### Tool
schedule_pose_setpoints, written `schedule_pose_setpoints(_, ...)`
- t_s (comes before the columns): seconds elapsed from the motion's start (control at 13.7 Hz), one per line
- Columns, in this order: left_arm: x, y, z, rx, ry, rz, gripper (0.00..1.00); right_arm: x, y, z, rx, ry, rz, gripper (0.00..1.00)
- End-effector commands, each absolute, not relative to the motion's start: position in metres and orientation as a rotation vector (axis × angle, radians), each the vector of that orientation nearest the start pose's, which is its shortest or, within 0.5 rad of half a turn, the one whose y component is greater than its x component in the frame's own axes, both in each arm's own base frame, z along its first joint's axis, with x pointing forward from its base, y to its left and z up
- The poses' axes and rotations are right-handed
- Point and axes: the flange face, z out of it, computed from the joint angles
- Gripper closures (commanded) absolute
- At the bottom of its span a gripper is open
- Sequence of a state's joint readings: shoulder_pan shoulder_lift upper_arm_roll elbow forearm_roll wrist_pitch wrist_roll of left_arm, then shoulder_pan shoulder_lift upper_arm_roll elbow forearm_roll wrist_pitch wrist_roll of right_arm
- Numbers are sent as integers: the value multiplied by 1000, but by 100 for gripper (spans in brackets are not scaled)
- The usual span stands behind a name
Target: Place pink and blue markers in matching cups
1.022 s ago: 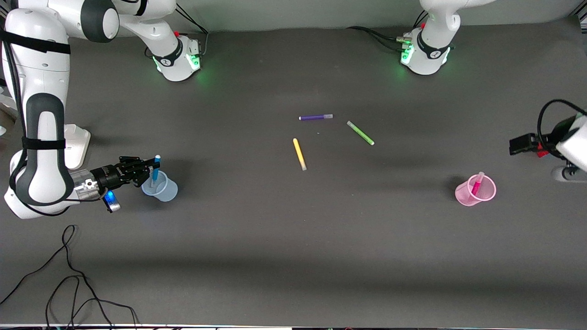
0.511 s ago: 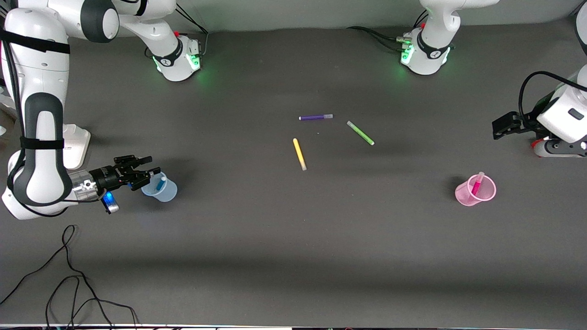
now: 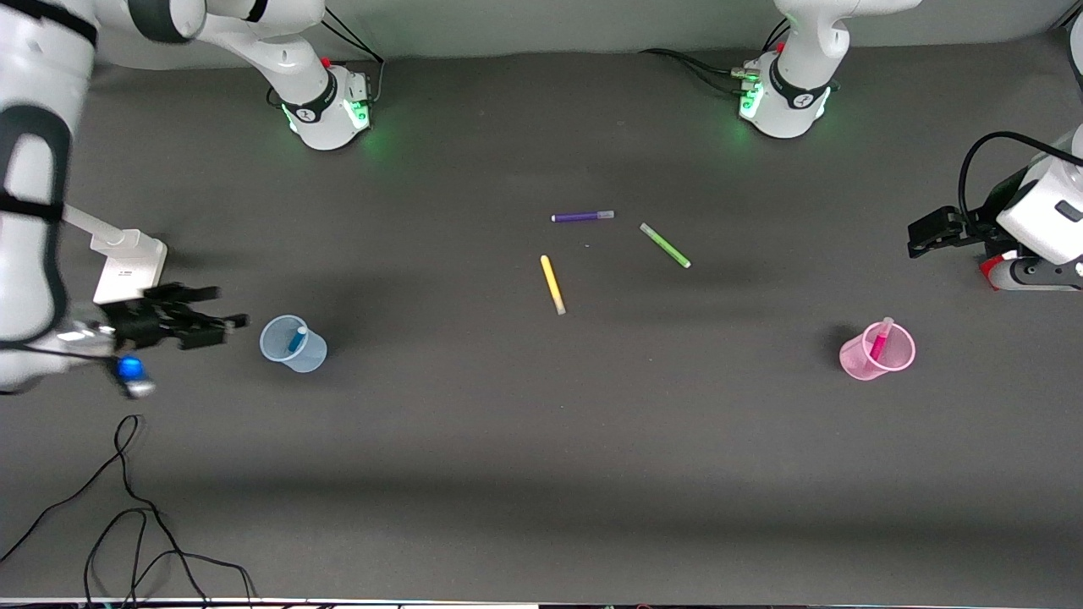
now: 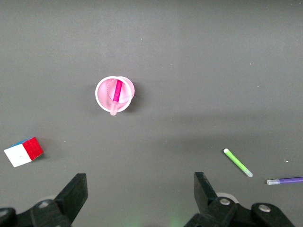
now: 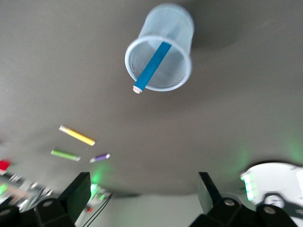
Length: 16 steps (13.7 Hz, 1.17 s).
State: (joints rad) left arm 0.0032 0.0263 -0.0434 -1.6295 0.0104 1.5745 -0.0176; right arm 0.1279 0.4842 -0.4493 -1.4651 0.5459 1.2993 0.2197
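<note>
The blue marker (image 3: 296,339) leans inside the pale blue cup (image 3: 310,356) near the right arm's end of the table. My right gripper (image 3: 230,307) is open and empty, clear of the cup on the side toward the table's end. In the right wrist view the blue cup (image 5: 178,24), the blue marker (image 5: 152,66) and the open right gripper (image 5: 142,189) all show. The pink marker (image 3: 880,342) stands in the pink cup (image 3: 854,360). My left gripper (image 3: 915,238) is open and empty, high over the table's end. The left wrist view shows the pink cup (image 4: 100,97), the pink marker (image 4: 117,92) and the left gripper (image 4: 140,189).
A purple pen (image 3: 582,216), a lime green pen (image 3: 665,245) and a yellow pen (image 3: 552,284) lie mid-table. A white stand (image 3: 129,264) sits by the right arm. Cables (image 3: 127,507) trail near the front camera. A colour cube (image 4: 23,151) lies beside the pink cup.
My right gripper opened and let the blue marker drop into the blue cup, then drew back from the cup toward the table's end. The left arm rose and has since held still.
</note>
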Motion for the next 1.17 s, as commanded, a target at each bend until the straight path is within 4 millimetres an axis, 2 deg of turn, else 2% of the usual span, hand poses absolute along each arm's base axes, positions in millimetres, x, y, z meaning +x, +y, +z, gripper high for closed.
schedule_pose_setpoints(0.0,549,-21,587,-3142,33,116,0,613,-67,462,-2778,684,598,0)
schedule_pose_setpoints(0.15,549,-20,585,-3140,31,121,0,609,-28,484,-2916,590,493,0)
schedule_pose_setpoints(0.22,549,-17,585,-3140,22,121,0,603,-24,494,-2922,582,437,0)
schedule_pose_setpoints(0.29,549,-15,585,-3140,17,123,0,592,-24,500,-2911,568,410,0)
schedule_pose_setpoints(0.44,549,-14,586,-3140,14,128,0,557,-38,517,-2917,547,317,0)
schedule_pose_setpoints(0.66,548,-15,586,-3140,17,128,0,507,-36,523,-2972,483,218,0)
schedule_pose_setpoints(0.73,548,-15,586,-3140,17,130,0,501,-35,525,-3002,483,210,0)
schedule_pose_setpoints(0.95,549,-16,585,-3140,19,130,0,502,-17,537,-3061,454,169,0)
schedule_pose_setpoints(1.1,549,-16,585,-3140,19,133,0,512,-20,541,-3061,479,147,0)
